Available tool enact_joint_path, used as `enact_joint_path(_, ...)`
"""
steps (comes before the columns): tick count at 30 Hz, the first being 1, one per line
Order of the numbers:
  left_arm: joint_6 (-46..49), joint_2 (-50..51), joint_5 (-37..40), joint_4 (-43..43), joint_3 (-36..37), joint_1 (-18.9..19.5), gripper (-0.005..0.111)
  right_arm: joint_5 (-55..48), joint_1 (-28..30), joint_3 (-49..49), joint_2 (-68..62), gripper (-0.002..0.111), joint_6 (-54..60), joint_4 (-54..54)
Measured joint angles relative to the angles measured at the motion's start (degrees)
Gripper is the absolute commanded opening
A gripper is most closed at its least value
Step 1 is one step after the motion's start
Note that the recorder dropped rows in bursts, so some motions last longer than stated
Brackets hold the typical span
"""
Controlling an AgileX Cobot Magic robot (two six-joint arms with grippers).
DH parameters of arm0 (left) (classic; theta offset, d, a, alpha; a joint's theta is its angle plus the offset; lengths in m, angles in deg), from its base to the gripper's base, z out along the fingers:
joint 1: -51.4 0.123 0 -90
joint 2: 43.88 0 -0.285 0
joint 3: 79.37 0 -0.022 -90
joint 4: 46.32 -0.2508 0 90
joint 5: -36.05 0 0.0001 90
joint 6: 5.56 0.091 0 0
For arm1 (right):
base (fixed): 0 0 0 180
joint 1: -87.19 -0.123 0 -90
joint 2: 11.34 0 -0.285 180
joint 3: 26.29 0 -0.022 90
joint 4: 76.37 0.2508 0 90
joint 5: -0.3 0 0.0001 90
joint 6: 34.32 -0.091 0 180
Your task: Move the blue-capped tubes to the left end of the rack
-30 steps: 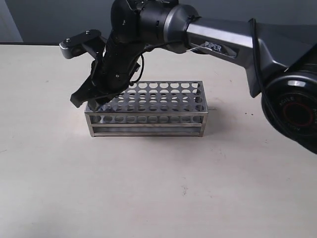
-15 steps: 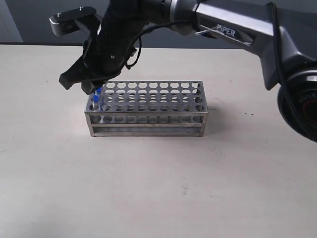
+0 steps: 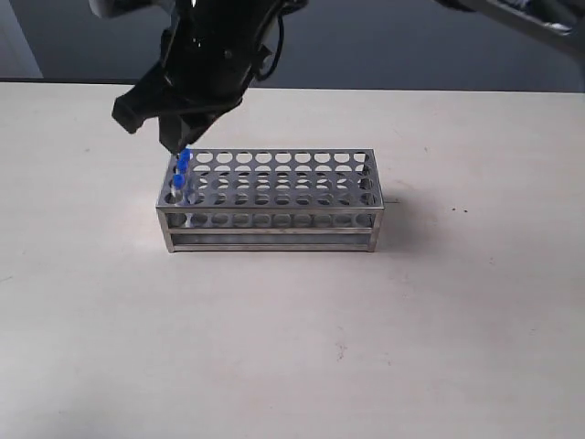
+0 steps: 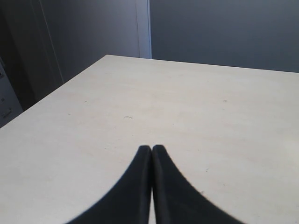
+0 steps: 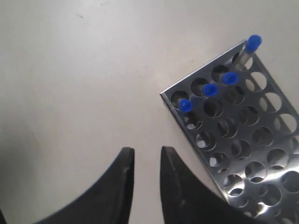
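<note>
The rack [image 3: 274,203] stands on the pale desk [image 3: 292,347] in its far half, with its long side parallel to the far edge and its middle a little nearer the left edge than the right. The blue-capped tubes [image 5: 210,90] stand upright in the row of holes at the rack's short end toward the desk's left edge. The right wrist view shows all four caps in a line there, one to a hole, while the exterior view shows only three caps clearly [image 3: 181,169]. The other holes of the top plate are open. The right gripper [image 3: 151,128] hangs in the air above that end, on the side toward the desk's far left corner. Its fingers are released, a narrow gap between them and nothing in it, and in its own view [image 5: 145,151] they are clear of rack and tubes. The left gripper [image 4: 151,148] hangs over bare desk near a corner, its fingers clenched tip to tip on nothing.
</note>
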Motion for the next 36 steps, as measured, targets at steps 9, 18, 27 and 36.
enact_joint_path(9, 0.0, 0.0, 0.0, 0.0, 0.0, 0.0, 0.000, -0.1, 0.0, 8.4, 19.8, 0.021, -1.5, -0.2)
enact_joint_path(18, 0.0, 0.0, 0.0, 0.0, 0.0, 0.0, 0.000, -0.6, 0.0, 15.3, 36.4, 0.021, -2.2, -0.2)
enact_joint_path(27, 0.0, 0.0, 0.0, 0.0, 0.0, 0.0, 0.000, -0.6, 0.0, 15.3, 46.3, 0.021, -2.2, -5.3)
enact_joint_path(36, 0.0, 0.0, 0.0, 0.0, 0.0, 0.0, 0.000, 0.6, 0.2, 25.0, 58.2, 0.021, -11.6, -18.1)
